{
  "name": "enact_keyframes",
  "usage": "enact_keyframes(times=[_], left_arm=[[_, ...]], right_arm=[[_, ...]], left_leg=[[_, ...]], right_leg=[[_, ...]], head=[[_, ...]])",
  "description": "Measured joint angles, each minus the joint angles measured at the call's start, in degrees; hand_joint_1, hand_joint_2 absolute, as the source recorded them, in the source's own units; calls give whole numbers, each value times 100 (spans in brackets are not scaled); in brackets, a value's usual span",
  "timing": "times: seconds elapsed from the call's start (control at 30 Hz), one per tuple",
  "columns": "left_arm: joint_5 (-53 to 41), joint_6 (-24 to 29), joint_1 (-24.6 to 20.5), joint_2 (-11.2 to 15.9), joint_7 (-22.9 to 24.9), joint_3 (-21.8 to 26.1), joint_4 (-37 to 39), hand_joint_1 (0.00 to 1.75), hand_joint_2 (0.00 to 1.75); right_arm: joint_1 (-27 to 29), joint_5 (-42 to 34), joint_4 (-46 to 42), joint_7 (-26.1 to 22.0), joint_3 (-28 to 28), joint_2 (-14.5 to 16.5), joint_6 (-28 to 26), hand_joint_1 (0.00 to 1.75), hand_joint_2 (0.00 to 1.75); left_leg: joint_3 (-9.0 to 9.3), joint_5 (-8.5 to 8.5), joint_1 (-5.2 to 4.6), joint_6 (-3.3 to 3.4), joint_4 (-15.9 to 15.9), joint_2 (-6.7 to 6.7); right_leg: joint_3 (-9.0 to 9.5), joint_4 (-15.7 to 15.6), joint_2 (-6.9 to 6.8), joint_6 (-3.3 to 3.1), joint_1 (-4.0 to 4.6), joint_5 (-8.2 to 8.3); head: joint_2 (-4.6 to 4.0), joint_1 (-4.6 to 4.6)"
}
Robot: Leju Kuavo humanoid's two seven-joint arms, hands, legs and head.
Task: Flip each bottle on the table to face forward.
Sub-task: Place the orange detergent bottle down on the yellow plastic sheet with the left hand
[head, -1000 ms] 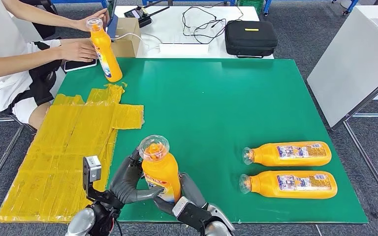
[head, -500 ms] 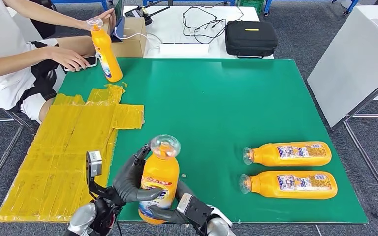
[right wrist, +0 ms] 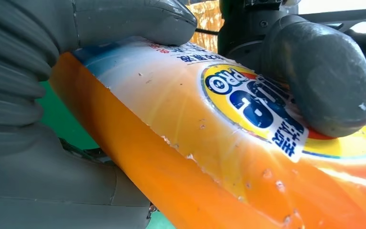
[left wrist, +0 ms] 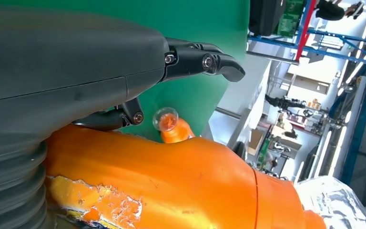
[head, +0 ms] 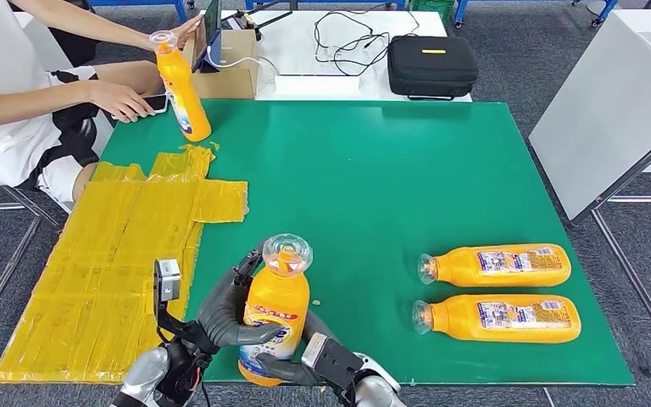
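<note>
1. Both hands, left hand [head: 225, 318] and right hand [head: 305, 363], are gripping the held bottle [head: 273, 318] at the green table [head: 390, 170] front edge.
2. Two lying bottles [head: 496, 265] [head: 500, 319] are resting right; a standing bottle [head: 182, 89] is far left.
3. Compared with a second ago, the held bottle is at about the same height, tilted rightward.

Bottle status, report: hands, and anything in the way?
Left hand and right hand both grip held bottle, upright. Two lying bottles wait. Path clear.

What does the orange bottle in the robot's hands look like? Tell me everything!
The held bottle is shiny orange plastic with a clear domed cap on top. Its front label is white and blue with yellow and red. It stands nearly upright, tilted slightly, at the near edge of the green table. The left hand wraps its side, and the right hand grips its lower part.
</note>
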Motion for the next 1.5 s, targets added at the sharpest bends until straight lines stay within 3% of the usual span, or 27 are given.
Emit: enact_keyframes(times=[0.9, 0.93, 1.07, 1.1, 1.23, 1.37, 1.5], left_arm=[[-50, 26, 6, 0, -11, 1, 31, 175, 175], [-51, 37, 8, -1, -19, 2, 31, 175, 175], [-55, 123, 39, -1, -81, 20, -11, 175, 175], [-62, 156, 54, -1, -99, 28, -47, 175, 175], [-87, 222, 109, -1, -129, 73, -212, 175, 175], [-88, 229, 132, -2, -132, 105, -301, 175, 175], [-154, 348, 166, 1, -194, 152, -410, 175, 175]], right_arm=[[39, 60, 0, 21, 7, 6, -135, 174, 175], [41, 62, 0, 21, 7, 8, -148, 164, 175], [71, 61, -40, 33, -1, 15, -280, 29, 175], [89, 60, -76, 46, -8, 15, -330, 19, 175], [148, 60, -248, 100, -36, 15, -459, 19, 175], [167, 60, -345, 117, -53, 15, -479, 0, 175], [204, 60, -451, 123, -93, 15, -620, 0, 175]], left_leg=[[0, 0, 0, 0, 0, 0], [0, 0, 0, 0, 0, 0], [0, 0, 0, 0, 0, 0], [0, 0, 0, 0, 0, 0], [0, 0, 0, 0, 0, 0], [0, 0, 0, 0, 0, -1], [0, 0, 0, 0, 0, 0]], right_leg=[[0, 0, 0, 0, 0, 0], [0, 0, 0, 0, 0, 0], [0, 0, 0, 0, 0, 0], [0, 0, 0, 0, 0, 0], [0, 0, 0, 0, 0, 0], [0, 0, 0, 0, 0, 0], [0, 0, 0, 0, 0, 0]], head=[[0, 1], [0, 1], [0, 0], [0, 0], [0, -1], [0, 0], [0, 0]])
